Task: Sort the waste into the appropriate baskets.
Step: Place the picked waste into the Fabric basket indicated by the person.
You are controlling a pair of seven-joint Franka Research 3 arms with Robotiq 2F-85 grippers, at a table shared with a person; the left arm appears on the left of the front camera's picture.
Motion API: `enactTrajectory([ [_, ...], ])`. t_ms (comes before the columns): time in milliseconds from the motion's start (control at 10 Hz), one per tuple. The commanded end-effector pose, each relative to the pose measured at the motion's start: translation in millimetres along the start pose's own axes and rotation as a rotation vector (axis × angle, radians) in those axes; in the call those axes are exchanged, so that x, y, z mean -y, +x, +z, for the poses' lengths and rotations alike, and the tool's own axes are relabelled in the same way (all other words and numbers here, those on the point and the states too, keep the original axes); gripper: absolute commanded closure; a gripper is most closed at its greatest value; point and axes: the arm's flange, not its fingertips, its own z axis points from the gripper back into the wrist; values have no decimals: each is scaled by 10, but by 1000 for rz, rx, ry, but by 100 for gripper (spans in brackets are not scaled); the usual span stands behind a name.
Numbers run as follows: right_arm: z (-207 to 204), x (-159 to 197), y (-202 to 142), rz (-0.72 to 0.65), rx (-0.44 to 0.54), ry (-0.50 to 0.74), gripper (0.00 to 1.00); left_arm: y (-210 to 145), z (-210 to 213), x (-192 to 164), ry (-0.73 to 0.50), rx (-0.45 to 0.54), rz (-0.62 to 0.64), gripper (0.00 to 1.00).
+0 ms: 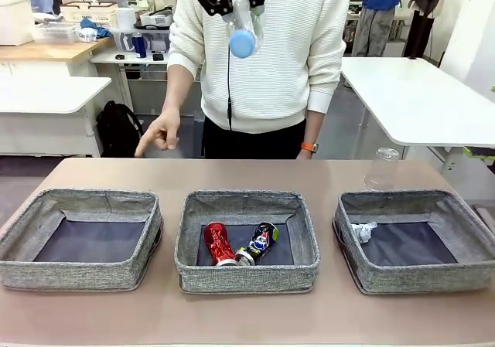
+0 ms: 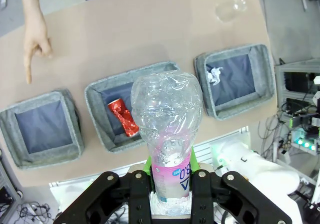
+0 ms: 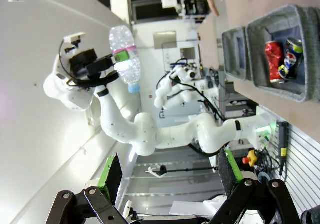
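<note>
left claw (image 2: 170, 178) high above baskets (image 2: 131, 115), grasping bottle (image 2: 166, 112) | right claw (image 3: 169, 176) released, tipped sideways

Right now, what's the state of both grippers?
Left gripper: shut on the blue-capped bottle.
Right gripper: open, holding nothing.

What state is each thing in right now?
left gripper, shut on blue-capped bottle, held high
right gripper, open
left basket, empty
middle basket, holds red can and dark can
right basket, holds paper wad
clear cup, on table, unsorted
person's hand, pointing down
</note>
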Motion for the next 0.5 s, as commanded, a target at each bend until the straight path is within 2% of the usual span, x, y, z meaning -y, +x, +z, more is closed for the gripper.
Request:
enactTrajectory([
  [0, -6, -17, 5, 18, -2, 16, 0, -36, 21, -29, 0, 1, 8, 77],
  [400, -6, -17, 5, 18, -2, 16, 0, -36, 21, -29, 0, 1, 8, 77],
])
